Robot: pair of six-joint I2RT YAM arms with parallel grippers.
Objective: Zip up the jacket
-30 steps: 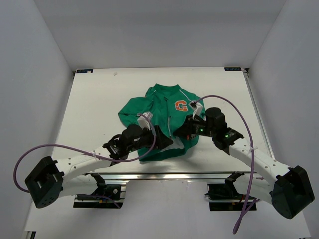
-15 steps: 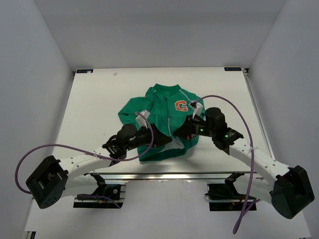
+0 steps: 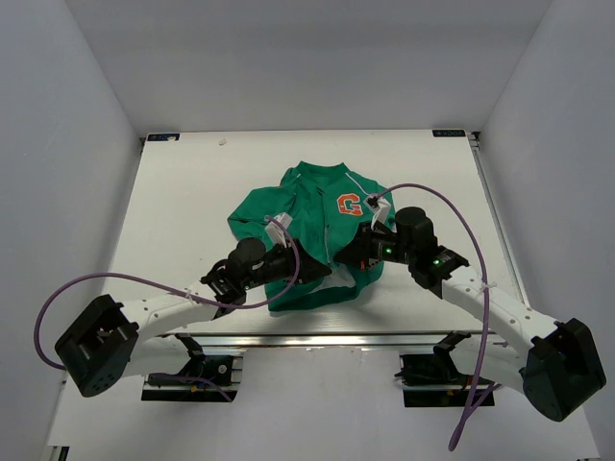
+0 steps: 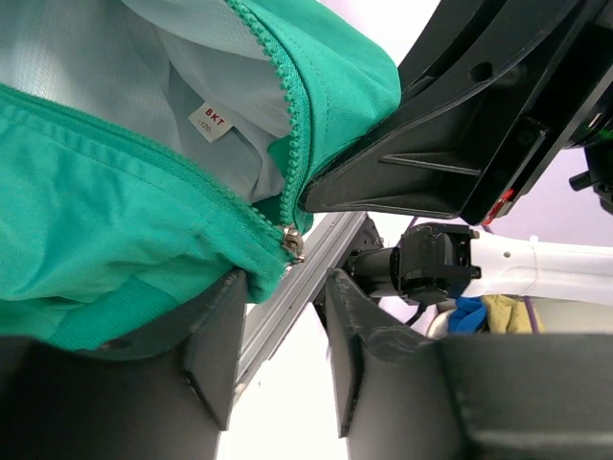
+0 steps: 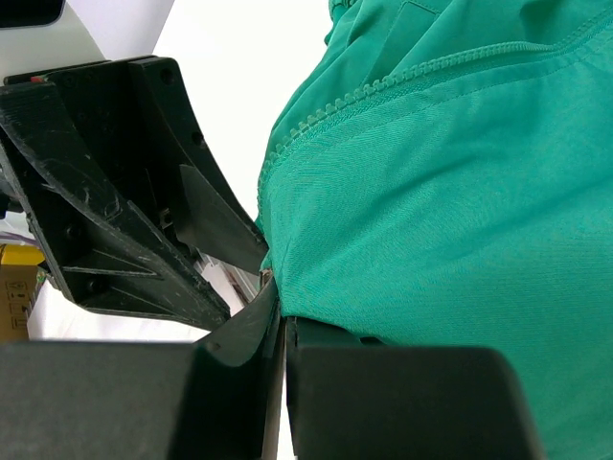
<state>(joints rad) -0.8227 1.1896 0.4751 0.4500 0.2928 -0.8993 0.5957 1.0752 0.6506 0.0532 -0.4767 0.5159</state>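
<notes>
The green jacket lies in the middle of the table, its orange G patch facing up and the front unzipped at the bottom. My right gripper is shut on the bottom corner of the right front panel, with the fabric pinched between its fingertips. My left gripper is at the bottom of the other panel. In the left wrist view its jaws stand apart with nothing between them. The hem rests on the left finger, and the metal zip end sits just above the gap.
The two grippers are almost touching at the jacket's hem; the right gripper's black body fills the left wrist view's upper right. An aluminium rail runs along the table's near edge. White walls enclose the table.
My left gripper's jaws have narrowed and it has edged slightly right toward the zip's bottom end. The right gripper has kept its hold and place.
</notes>
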